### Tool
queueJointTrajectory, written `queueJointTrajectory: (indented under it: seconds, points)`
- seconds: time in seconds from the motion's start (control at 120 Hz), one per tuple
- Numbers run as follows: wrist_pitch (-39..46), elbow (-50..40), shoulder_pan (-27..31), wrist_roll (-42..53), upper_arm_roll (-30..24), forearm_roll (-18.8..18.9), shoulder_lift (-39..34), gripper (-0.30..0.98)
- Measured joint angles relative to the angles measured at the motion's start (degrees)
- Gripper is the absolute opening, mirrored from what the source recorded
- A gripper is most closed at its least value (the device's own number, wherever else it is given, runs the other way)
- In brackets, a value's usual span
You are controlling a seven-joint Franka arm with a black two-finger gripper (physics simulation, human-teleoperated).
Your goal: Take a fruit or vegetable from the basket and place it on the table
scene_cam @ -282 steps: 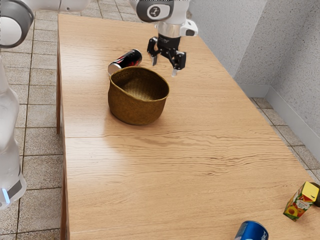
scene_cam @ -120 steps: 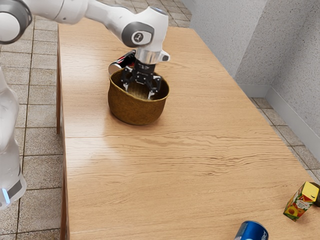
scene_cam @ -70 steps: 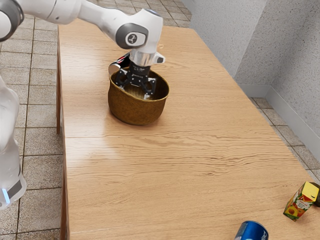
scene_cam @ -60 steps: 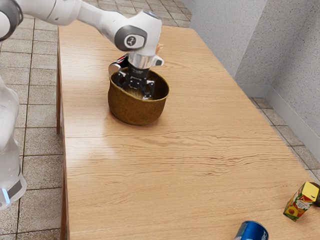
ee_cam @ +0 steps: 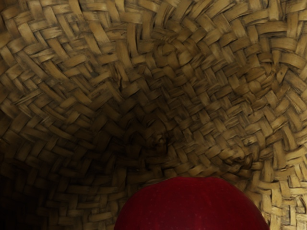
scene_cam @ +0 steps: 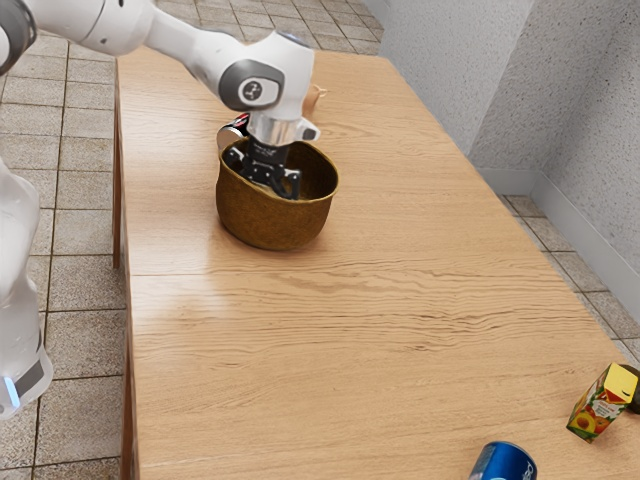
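My gripper (scene_cam: 264,176) is lowered into the brown woven basket (scene_cam: 273,222), with its fingertips hidden behind the near wall. The finger linkages stand wide apart, so the gripper is open. In the wrist view a dark red, rounded fruit like an apple (ee_cam: 192,206) lies just under the hand. Around it is the basket's woven inside (ee_cam: 201,91).
A dark can (scene_cam: 232,133) lies behind the basket, partly hidden. A small orange-brown item (scene_cam: 316,98) sits on the table (scene_cam: 380,320) beyond my hand. Toward the near edge are a juice carton (scene_cam: 601,403), a blue can (scene_cam: 504,463) and a dark item (scene_cam: 634,390).
My hand has come from beyond the basket to above it, then sunk down inside, drifting slightly toward the exterior view's left. The orange-brown item has come into sight behind the hand.
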Motion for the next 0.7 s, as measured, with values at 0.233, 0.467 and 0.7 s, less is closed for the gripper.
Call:
queueJointTrajectory:
  seconds: [0.233,0.467,0.7]
  points:
    - [0.9,-0.7,-1.1,2.9,0.3,-0.8,-0.1,0.85]
    - [1.2,-1.0,-2.3,2.3,0.7,-1.8,0.0,0.7]
    - [3.2,-2.2,-2.3,2.8,1.1,-1.6,0.4,0.89]
